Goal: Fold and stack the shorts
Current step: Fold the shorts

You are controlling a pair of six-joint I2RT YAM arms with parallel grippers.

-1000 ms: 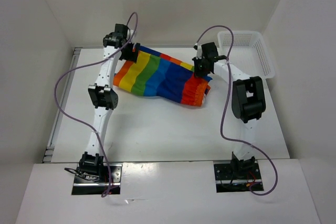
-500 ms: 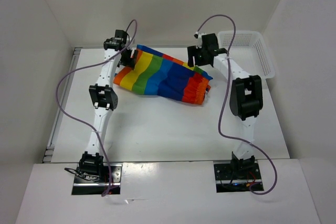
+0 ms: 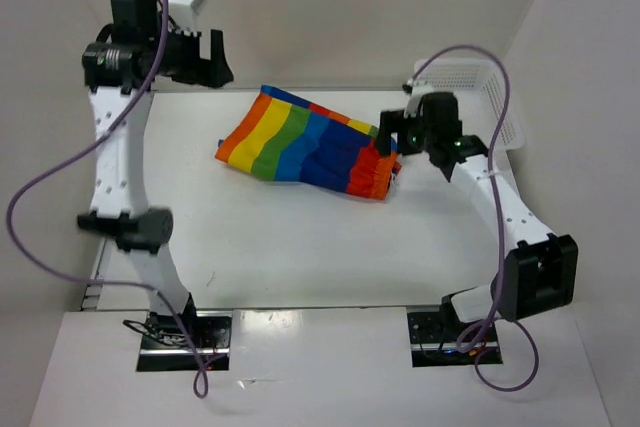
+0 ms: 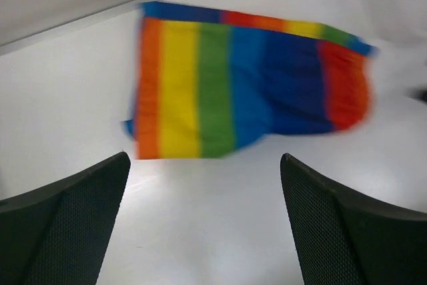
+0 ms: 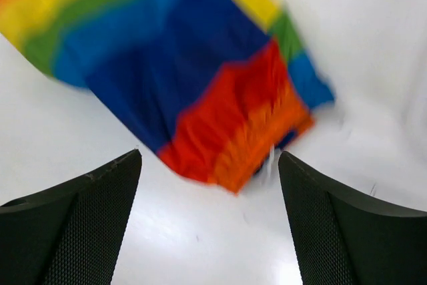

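Pulled back from the shorts [image 3: 300, 142], left fingers [image 4: 67, 231] and right fingers [image 5: 67, 218] stand released; only overhead shows the basket [image 3: 508, 112] clearly.

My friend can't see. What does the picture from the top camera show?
Rainbow-striped shorts lie on a white table. The left gripper hovers high at the back left; the right gripper sits beside their red end.

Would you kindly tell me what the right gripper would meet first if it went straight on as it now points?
The right gripper would most likely meet the red-orange end of the shorts just ahead; depth is unclear, so it might touch the table first.
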